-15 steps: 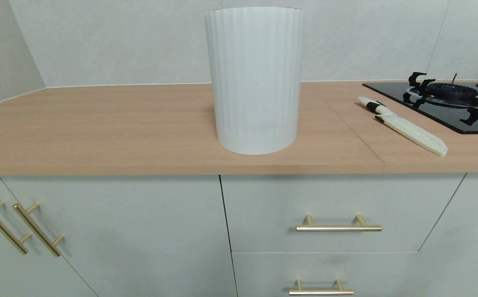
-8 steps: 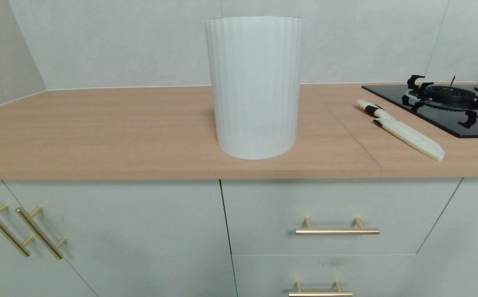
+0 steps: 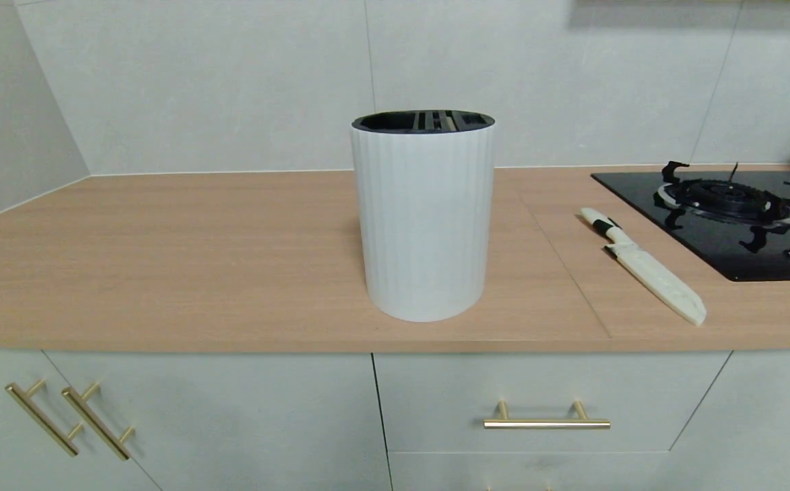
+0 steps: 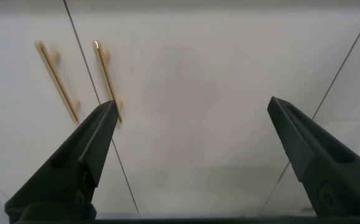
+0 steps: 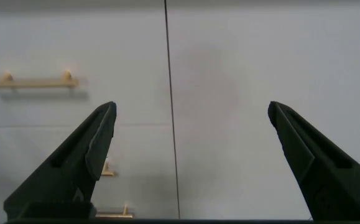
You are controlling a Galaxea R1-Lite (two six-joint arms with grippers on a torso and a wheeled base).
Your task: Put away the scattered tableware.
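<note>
A tall white ribbed knife holder (image 3: pixel 424 218) with a black slotted top stands near the front middle of the wooden countertop (image 3: pixel 163 259). To its right a cream-bladed knife (image 3: pixel 643 274) with a white and black handle lies flat on the counter, blade tip toward the front edge. My left gripper (image 4: pixel 192 109) is open below counter level, facing grey cabinet doors with gold handles (image 4: pixel 105 78). My right gripper (image 5: pixel 192 112) is open as well, facing drawer fronts with a gold handle (image 5: pixel 27 81). Both are empty.
A black gas hob (image 3: pixel 728 204) with a burner sits at the counter's right end, just beyond the knife. Grey tiled wall backs the counter. Cabinet doors with gold handles (image 3: pixel 67 419) and a drawer with a gold handle (image 3: pixel 546 423) lie below the front edge.
The head camera has tilted or risen: the whole scene shifted down, and the holder's black slotted top now shows. The holder and knife have not moved on the counter.
</note>
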